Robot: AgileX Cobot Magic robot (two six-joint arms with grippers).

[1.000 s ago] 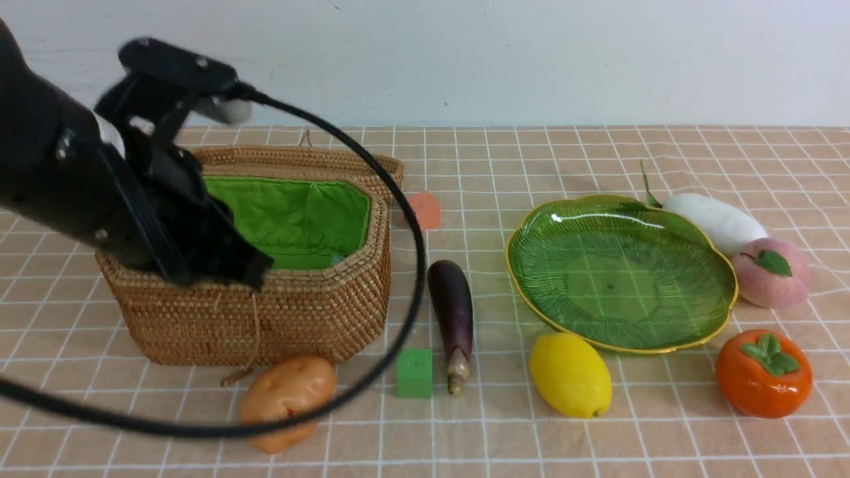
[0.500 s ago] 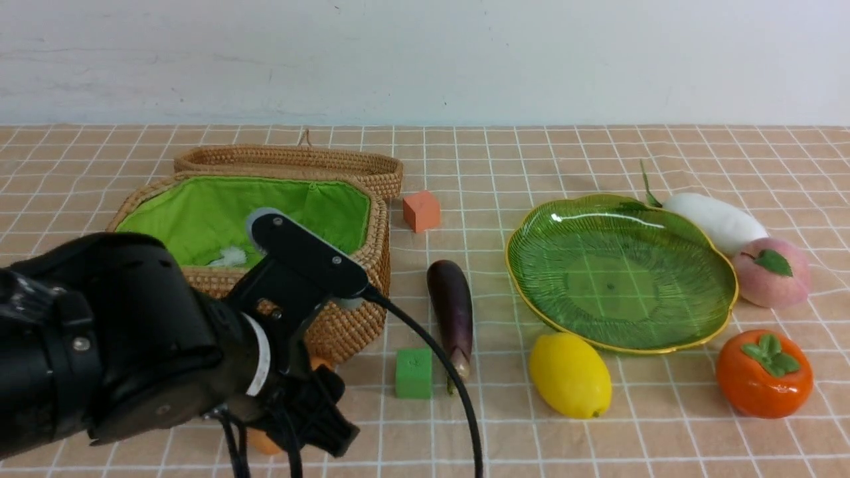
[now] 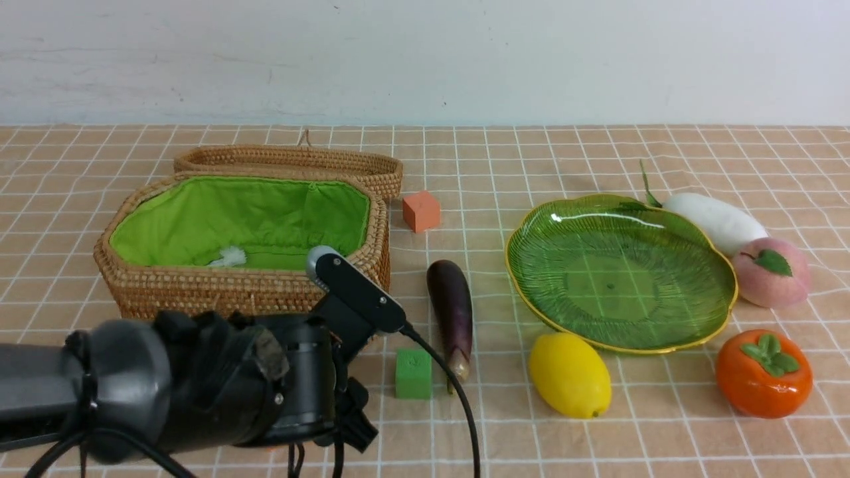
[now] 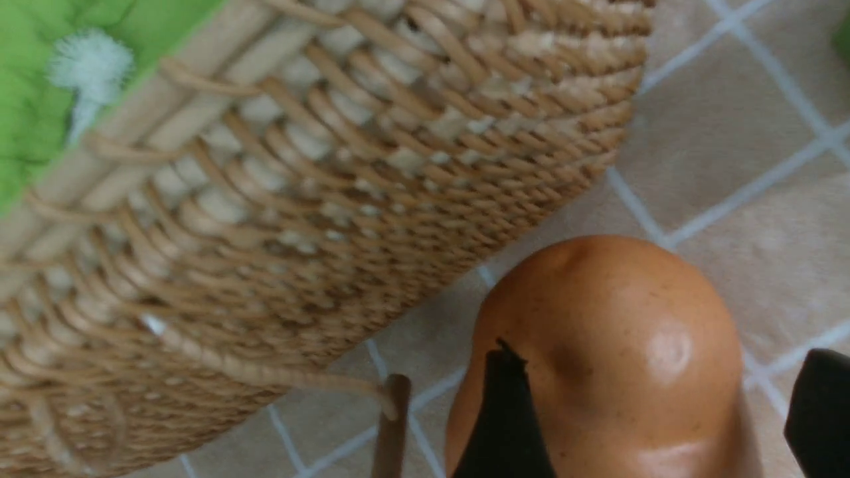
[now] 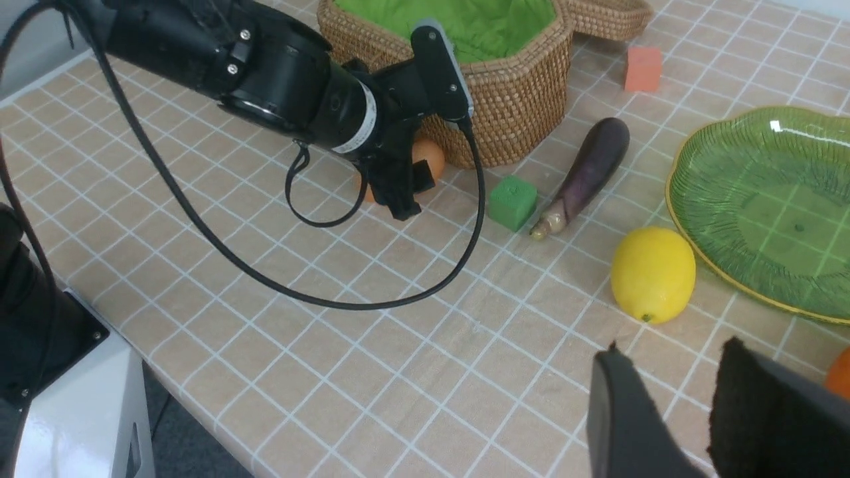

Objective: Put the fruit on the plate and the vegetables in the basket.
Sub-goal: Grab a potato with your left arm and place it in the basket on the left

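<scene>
My left gripper (image 4: 657, 348) is open, low in front of the wicker basket (image 3: 252, 292), with its jaws on either side of the tan-orange potato (image 4: 597, 312); one finger overlaps it and the other stands apart. The arm hides the potato in the front view. The purple eggplant (image 3: 451, 309) lies right of the basket. The green plate (image 3: 624, 272) holds nothing. Around the plate sit the lemon (image 3: 570, 375), persimmon (image 3: 764, 374), peach (image 3: 773, 272) and white radish (image 3: 714, 221). My right gripper (image 5: 672, 345) hovers open and holds nothing, high above the table.
The basket's lid (image 3: 292, 159) leans behind it. An orange cube (image 3: 421, 211) sits right of the basket and a green cube (image 3: 414, 373) beside the eggplant's stem end. The left arm's cable (image 3: 458, 405) loops over the table's front edge.
My left arm has swung from over the basket down to the table in front of it, and its gripper now straddles the potato. Nothing else has moved.
</scene>
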